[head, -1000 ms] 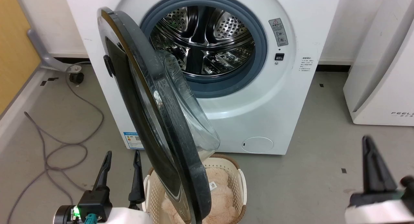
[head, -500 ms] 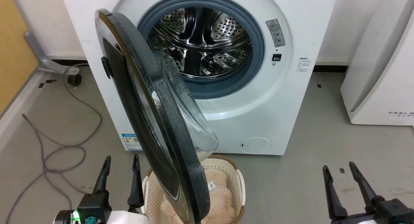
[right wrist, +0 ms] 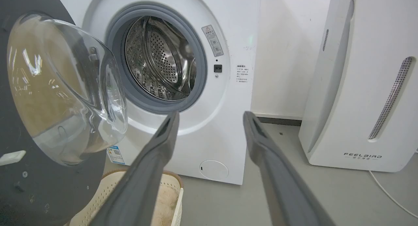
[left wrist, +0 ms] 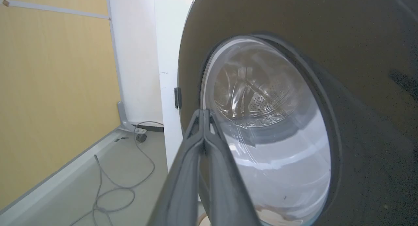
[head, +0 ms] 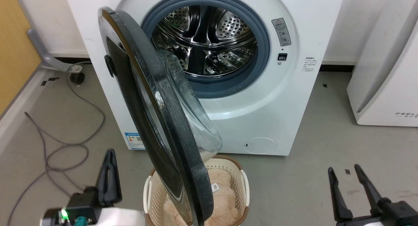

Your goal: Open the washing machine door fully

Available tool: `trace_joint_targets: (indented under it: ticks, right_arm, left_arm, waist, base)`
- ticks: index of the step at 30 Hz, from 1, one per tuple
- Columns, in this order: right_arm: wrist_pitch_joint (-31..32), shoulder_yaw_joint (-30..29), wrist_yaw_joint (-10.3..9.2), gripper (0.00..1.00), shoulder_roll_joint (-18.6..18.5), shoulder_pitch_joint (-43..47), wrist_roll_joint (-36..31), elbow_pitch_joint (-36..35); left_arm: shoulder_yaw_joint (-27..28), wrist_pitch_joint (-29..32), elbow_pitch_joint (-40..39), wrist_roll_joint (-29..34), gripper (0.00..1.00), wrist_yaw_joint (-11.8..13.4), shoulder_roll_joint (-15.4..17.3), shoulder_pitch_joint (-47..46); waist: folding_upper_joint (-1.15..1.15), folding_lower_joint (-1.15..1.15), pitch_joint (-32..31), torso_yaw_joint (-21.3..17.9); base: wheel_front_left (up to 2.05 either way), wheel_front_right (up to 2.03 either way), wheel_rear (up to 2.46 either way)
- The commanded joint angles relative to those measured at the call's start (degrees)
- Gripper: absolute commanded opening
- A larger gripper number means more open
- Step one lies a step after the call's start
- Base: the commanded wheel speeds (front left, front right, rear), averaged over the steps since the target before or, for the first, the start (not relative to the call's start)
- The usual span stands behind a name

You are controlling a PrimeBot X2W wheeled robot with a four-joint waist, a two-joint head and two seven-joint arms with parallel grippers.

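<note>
The washing machine door (head: 184, 147) stands about half open, edge-on to me in the head view, its clear glass bowl (head: 192, 111) bulging toward the drum (head: 209, 40). The white washing machine (head: 267, 102) stands behind it. My left gripper (head: 110, 152) is shut and holds nothing. It sits low on the door's left, outer side, apart from it. In the left wrist view my left gripper (left wrist: 203, 111) points at the door's glossy black face (left wrist: 294, 17). My right gripper (head: 343, 168) is open and empty at the lower right, facing the machine (right wrist: 228, 137) and the door's matte inner face (right wrist: 19, 186).
A cream laundry basket (head: 243, 183) with something pink and fluffy inside sits on the floor under the door's free edge. A grey cable (head: 65, 147) loops over the floor at the left by a yellow wall (head: 13, 56). The white FEELBIRD appliance (head: 385, 72) stands at the right.
My left gripper's fingers have closed together and its wrist has shifted a little left. My right gripper came down from a raised pose to low right. The door has not moved.
</note>
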Motion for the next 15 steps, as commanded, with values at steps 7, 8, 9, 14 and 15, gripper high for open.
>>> trace_joint_targets:
  ticks: [7,8,9,14,15]
  right_arm:
    - [-0.20,-1.15,0.03,1.00,0.29,0.85,0.63,-2.55]
    - [-0.20,-1.11,0.03,1.00,0.29,0.87,0.70,-2.68]
    - [-0.20,-1.05,0.03,1.00,0.29,0.90,0.73,-2.75]
    - [-0.20,-0.95,0.03,1.00,0.29,1.00,0.72,-2.78]
    - [-0.20,-0.94,0.03,1.00,0.29,1.01,0.75,-2.78]
  left_arm:
    - [1.15,-0.30,-11.49,2.91,0.00,-0.77,0.14,-5.35]
    - [0.87,-0.30,-13.17,3.21,0.00,-0.84,0.14,-5.86]
    - [0.44,-0.30,-14.80,3.51,0.00,-0.90,0.14,-6.31]
    - [-3.24,-0.30,-21.78,5.08,0.00,-1.39,0.13,-8.20]
    - [-4.17,-0.30,-22.73,5.23,0.00,-1.56,0.12,-8.49]
  waist:
    - [0.00,0.00,0.58,0.40]
    - [0.00,0.00,0.63,0.35]
    - [0.00,0.00,0.67,0.30]
    - [0.00,0.00,0.85,0.05]
    - [0.00,0.00,0.88,-0.01]
  base:
    - [0.00,0.00,0.00]
    - [0.00,0.00,0.00]
    - [0.00,0.00,0.00]
    - [0.00,0.00,0.00]
    - [0.00,0.00,0.00]
